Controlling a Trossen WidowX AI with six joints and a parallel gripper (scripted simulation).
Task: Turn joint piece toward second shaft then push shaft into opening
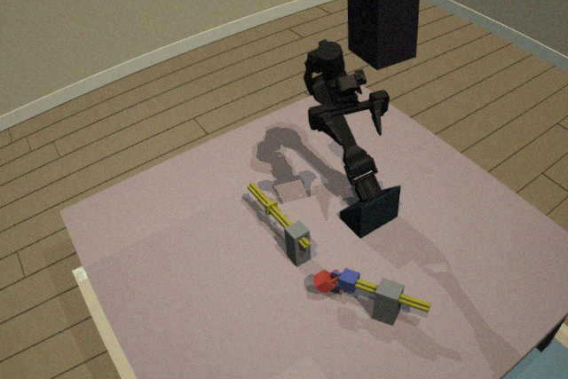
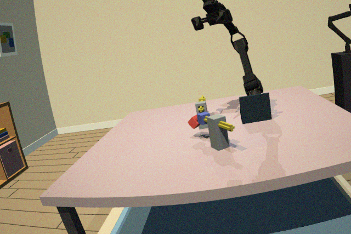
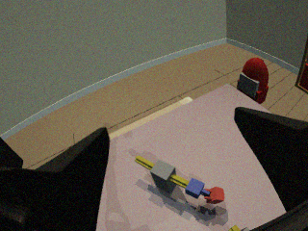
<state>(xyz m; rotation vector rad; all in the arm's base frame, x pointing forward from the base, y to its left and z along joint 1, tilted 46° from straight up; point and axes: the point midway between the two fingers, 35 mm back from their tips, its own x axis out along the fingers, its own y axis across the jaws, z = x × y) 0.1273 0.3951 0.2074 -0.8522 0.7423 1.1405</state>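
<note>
Black parallel-jaw gripper (image 1: 366,111) high above the pink table (image 1: 193,283), fingers wide, holding nothing
The small red square joint piece (image 1: 325,280) looks rigid and light; pinching its flat outer faces seems best

A pale pink table (image 1: 183,311) fills the lower centre of the top view. Directly on it stand the arm's dark base block (image 1: 372,214) at centre right, one grey block (image 1: 296,242) at centre, and a second grey block (image 1: 388,300) toward the lower right.
</note>
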